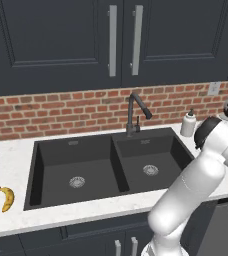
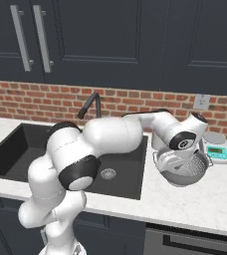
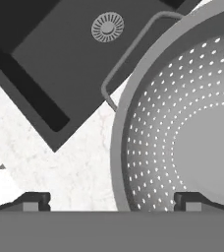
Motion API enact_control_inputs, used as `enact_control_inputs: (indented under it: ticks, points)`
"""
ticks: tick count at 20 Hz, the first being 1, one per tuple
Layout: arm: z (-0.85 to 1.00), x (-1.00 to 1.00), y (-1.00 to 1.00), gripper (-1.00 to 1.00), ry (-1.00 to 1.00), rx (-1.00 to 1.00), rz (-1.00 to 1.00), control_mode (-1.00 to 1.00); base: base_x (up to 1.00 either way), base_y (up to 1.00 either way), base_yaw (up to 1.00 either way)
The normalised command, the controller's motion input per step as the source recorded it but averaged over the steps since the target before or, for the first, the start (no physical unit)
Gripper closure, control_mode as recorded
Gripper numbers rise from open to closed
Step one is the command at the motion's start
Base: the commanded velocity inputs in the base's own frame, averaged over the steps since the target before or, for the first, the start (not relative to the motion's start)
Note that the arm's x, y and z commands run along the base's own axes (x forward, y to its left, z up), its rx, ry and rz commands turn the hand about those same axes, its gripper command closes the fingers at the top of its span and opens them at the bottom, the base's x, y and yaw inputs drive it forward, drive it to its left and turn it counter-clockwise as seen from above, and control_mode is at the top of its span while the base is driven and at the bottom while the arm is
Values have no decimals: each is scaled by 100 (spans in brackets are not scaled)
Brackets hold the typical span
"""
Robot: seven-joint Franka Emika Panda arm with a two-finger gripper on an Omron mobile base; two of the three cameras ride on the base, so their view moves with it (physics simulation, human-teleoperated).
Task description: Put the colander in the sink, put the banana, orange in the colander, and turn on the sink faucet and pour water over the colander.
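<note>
While claw [image 3: 111,203] hangs just above colander [image 2: 185,172], jaws spread wide, one fingertip [image 3: 33,201] outside rim over white counter [image 2: 200,206], other inside bowl, nothing gripped. Colander sits on counter right of sink [image 1: 111,165], near its edge, wire handle toward basin. Banana [image 1: 6,198] lies on counter left of sink, well apart from colander. Sink faucet [image 1: 135,112] stands behind divider between basins, soap bottle [image 1: 188,123] to its right. Small scale [image 2: 216,147] behind colander.
</note>
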Motion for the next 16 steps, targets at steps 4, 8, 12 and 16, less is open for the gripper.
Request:
enact_control_inputs:
  ticks: [4, 8, 12, 16]
  points:
    - [-19, 18, -1, -100, -4, -3, 5, -100, 0, 0, 0]
    - [-8, 28, -2, -100, -4, -3, 6, -100, 0, 0, 0]
    - [-22, 16, 0, -100, -5, -8, 5, -100, 0, 0, 0]
    - [-41, -9, 0, -100, -13, -15, 5, -100, 0, 0, 0]
